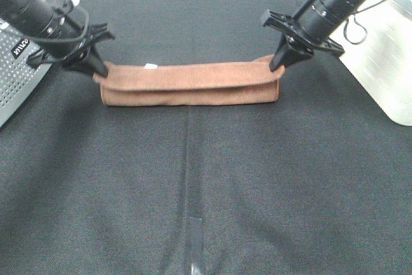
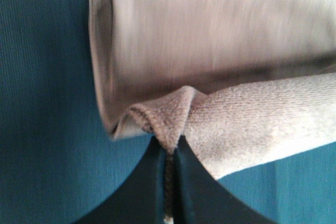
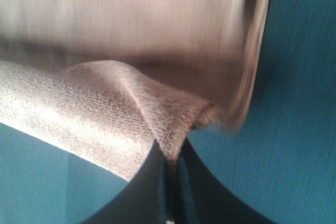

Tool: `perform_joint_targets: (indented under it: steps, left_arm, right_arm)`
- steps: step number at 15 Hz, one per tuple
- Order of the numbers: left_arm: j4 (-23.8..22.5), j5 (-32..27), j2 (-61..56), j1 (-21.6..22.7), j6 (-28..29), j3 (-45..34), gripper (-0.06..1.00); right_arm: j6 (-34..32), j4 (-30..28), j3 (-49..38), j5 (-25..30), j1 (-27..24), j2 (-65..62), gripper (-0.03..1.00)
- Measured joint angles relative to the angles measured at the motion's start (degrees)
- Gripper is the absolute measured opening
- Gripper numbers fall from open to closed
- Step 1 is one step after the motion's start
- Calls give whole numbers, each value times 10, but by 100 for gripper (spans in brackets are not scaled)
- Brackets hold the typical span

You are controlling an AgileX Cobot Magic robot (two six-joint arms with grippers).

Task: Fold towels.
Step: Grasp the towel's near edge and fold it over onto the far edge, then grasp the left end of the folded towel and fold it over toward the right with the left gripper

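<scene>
Currently one folded towel [image 1: 190,85]; left fingers [image 1: 95,66], right fingers [image 1: 279,59] pinch its ends.

only white letters [image 1: 20,47] on the grey box [image 1: 18,88], too blurred to read.

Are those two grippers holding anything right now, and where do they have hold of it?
Yes, the towel. The left gripper pinches a hemmed corner at its left end; the right gripper pinches a corner at its right end.
</scene>
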State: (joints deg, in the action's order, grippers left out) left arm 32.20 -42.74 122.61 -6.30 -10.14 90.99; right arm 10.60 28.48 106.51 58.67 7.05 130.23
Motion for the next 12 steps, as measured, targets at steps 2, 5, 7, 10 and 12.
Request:
perform_joint_targets:
  steps: [2, 5, 7, 10, 12]
  left_arm:
    - [0, 16, 33, 0, 6, 41, 1]
    - [0, 75, 78, 0, 9, 64, 1]
    - [5, 101, 99, 0, 15, 64, 1]
    - [6, 106, 107, 0, 19, 64, 5]
    - [6, 111, 107, 0, 19, 64, 26]
  right_arm:
    - [-9, -2, 65, 5, 0, 47, 0]
    - [-11, -3, 149, 9, 0, 120, 0]
    - [-15, -4, 163, 8, 0, 145, 0]
    - [-22, -4, 163, 5, 0, 156, 15]
    - [-24, -4, 168, 9, 0, 156, 57]
